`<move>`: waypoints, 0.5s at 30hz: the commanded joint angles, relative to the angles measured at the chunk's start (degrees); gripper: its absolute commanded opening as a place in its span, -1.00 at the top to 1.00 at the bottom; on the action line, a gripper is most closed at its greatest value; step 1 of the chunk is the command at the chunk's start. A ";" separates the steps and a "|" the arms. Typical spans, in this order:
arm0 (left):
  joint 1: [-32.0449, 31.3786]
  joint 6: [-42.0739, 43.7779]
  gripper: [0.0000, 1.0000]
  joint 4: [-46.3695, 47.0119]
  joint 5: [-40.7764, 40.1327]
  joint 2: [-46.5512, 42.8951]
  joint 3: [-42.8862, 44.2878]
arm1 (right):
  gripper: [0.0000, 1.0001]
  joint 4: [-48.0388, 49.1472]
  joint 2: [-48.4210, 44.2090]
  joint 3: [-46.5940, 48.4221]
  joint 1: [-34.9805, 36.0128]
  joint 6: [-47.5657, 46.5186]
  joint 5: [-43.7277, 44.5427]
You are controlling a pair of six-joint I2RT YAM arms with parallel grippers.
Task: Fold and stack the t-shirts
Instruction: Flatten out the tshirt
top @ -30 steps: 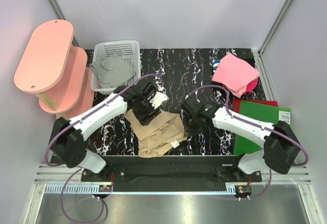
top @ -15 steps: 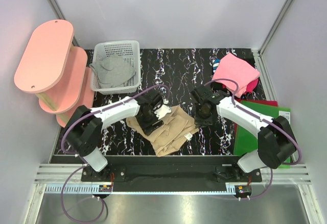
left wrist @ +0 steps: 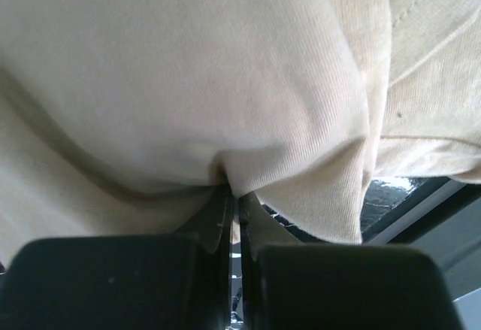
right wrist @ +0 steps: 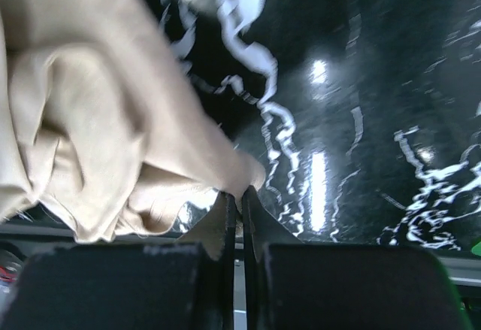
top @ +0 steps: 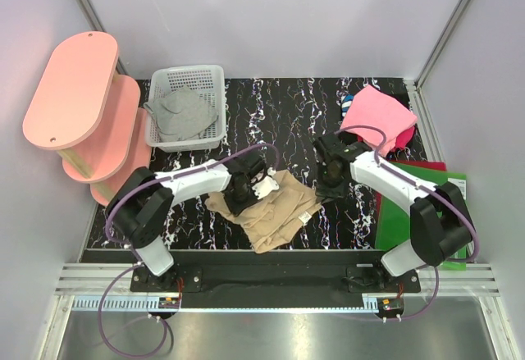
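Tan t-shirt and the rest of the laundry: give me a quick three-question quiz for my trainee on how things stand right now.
1. True or false: the left gripper and the right gripper are both shut on the tan t-shirt.
2. Fill in the blank: the pink t-shirt lies on the robot's ___ side.
3. Where is the grey t-shirt? A) in the white mesh basket; B) on top of the pink t-shirt; C) under the tan t-shirt.
Key: 1 true; 2 right; 3 A.
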 commanded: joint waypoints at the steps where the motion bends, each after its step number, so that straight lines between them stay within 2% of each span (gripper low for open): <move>1: 2.23 2.09 1.00 -2.83 2.22 -7.06 -4.52 | 1.00 0.90 -2.32 1.77 -6.69 -3.84 -0.94; 6: 3.73 7.88 1.00 -19.17 5.90 -19.72 -4.18 | 1.00 0.99 0.75 6.25 -11.62 -6.56 -2.70; 10: 3.73 12.28 1.00 -30.77 8.54 -24.94 -0.49 | 1.00 1.16 6.10 10.64 -12.15 -6.92 -3.23; 11: 3.73 13.24 1.00 -35.32 8.38 -25.20 0.47 | 1.00 1.43 6.81 12.13 -12.15 -7.01 -3.31; 15: 5.22 15.71 1.00 -38.27 1.37 -28.44 0.40 | 1.00 1.69 9.01 15.04 -12.41 -6.74 -3.66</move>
